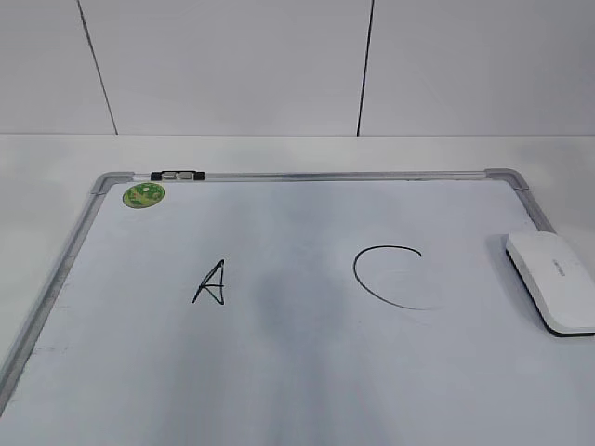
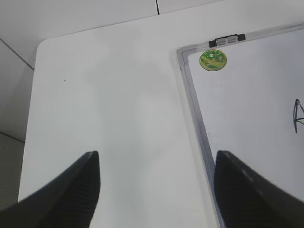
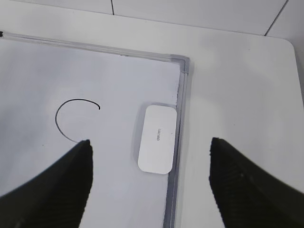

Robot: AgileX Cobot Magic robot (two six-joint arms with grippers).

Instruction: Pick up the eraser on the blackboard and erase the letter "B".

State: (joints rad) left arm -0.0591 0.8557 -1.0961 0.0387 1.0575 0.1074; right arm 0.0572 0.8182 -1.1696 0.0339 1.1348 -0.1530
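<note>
The left hand (image 2: 156,190) hangs wide open and holds nothing, over bare bench (image 2: 109,118) just off the blackboard's (image 1: 307,372) left frame. The right hand (image 3: 149,185) is likewise spread wide and holds nothing, above the board's right side. The eraser (image 3: 156,138) lies flat on the board against the right frame, near the far corner. Left of it is the "C" (image 1: 390,277), further left the "A" (image 1: 211,282). Between them the surface shows only a grey smudge (image 1: 279,297); no "B" is visible.

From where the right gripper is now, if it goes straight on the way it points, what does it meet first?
Probably the eraser, lying between the open right gripper's fingers on the blackboard by its right frame; depth is unclear.
</note>
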